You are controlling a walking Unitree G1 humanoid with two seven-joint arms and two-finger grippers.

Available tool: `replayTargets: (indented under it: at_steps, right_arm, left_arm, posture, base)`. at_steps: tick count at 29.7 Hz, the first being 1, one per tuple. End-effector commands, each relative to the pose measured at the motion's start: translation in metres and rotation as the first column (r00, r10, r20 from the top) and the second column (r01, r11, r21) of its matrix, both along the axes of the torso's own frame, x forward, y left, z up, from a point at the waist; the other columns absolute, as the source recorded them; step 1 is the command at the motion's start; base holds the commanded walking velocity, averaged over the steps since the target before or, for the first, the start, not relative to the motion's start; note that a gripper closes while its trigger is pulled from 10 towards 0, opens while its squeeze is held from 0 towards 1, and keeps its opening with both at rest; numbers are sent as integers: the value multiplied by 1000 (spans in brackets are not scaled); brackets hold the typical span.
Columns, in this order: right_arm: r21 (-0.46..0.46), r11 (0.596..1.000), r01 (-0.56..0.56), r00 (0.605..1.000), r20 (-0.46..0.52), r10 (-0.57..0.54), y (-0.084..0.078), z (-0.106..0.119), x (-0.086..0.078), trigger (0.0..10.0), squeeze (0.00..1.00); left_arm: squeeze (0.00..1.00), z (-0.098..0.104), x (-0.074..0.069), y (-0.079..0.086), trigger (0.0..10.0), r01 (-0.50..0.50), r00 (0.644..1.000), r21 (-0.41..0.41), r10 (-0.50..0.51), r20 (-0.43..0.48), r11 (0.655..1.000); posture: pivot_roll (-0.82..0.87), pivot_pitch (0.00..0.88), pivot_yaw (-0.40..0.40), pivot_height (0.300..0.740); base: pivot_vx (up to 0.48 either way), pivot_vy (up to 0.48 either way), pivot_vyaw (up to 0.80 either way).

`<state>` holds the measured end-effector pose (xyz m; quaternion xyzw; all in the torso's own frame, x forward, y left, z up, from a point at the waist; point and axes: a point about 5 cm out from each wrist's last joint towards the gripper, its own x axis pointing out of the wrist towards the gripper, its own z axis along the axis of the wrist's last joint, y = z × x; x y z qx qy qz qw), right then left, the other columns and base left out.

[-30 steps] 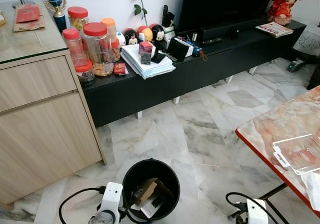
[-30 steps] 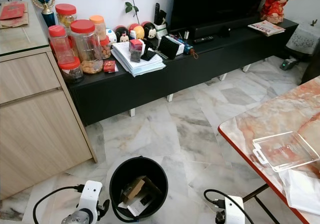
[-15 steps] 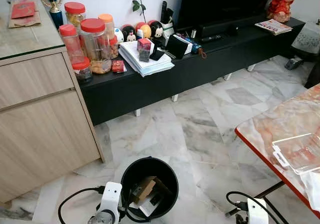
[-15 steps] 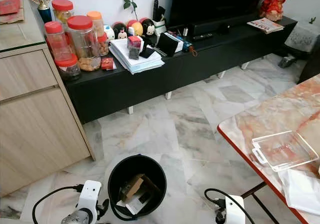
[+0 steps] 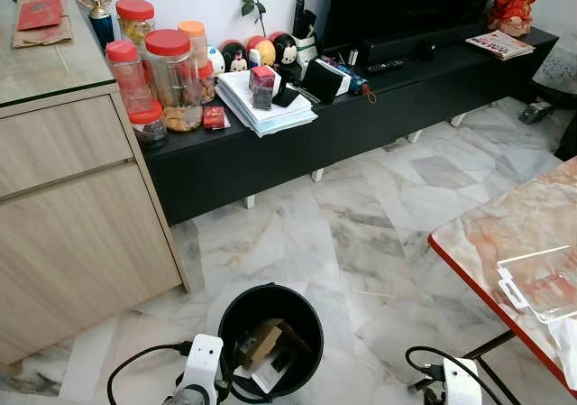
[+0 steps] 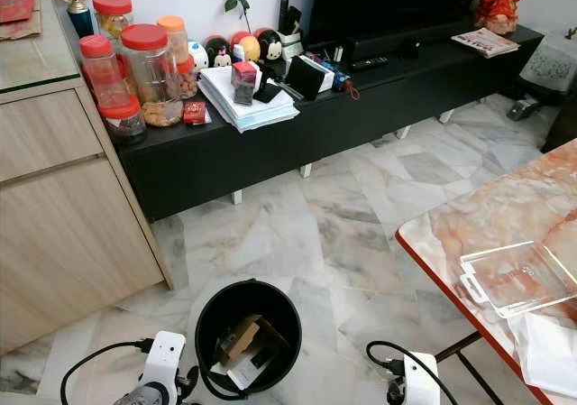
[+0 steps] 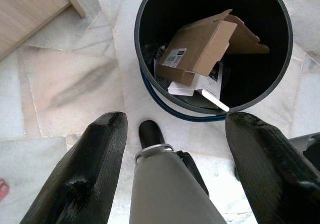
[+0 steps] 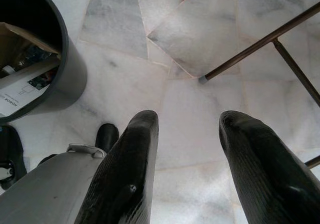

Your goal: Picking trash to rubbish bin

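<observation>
Trash is what I am after, and some of it, a brown cardboard box (image 7: 210,42) with white paper under it, already sits in the black rubbish bin (image 5: 270,337) at the bottom middle of the left eye view. My left gripper (image 7: 175,169) hangs low at the bottom left of that view, just beside the bin, with its two black fingers (image 7: 95,164) spread wide apart and nothing between them. My right gripper (image 8: 187,169) hangs low at the bottom right, over the bare marble floor (image 5: 361,225), and its fingers are apart and empty too. A thin metal table leg (image 8: 250,52) stands near it. So both hands are free, and I think my job now is to find the next piece of trash. At the right edge of the left eye view I see a red-edged marble table (image 5: 487,229) with a clear plastic tray (image 5: 541,283) on it and something white and crinkly just below the tray. That may be trash, but I cannot tell for sure. To do this well, I would turn slowly toward the table, keep my arms clear of the table leg, and not kick the bin. I would leave the jars (image 5: 171,80) and papers (image 5: 261,112) on the long black TV shelf (image 5: 361,107) alone.
</observation>
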<state>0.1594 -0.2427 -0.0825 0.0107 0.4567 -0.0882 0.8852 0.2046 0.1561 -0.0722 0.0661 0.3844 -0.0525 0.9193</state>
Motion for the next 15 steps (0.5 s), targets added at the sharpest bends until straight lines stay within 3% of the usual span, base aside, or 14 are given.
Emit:
replayTargets:
  at_steps: [1, 15]
  right_arm:
    - [2, 1000, 5, 1000, -23, -5, -2, -2, -6, 10000, 0]
    - [5, 1000, 14, 1000, -20, -14, -2, -3, -7, 10000, 0]
  left_arm:
    - [0, -3, -5, -1, 10000, 6, 1000, 11, -6, -29, 1000]
    - [0, -4, -5, 0, 10000, 4, 1000, 11, -3, -30, 1000]
  posture:
    - [139, 48, -136, 740]
    - [146, 60, -138, 740]
  base:
    - [0, 0, 0]
    - [0, 0, 0]
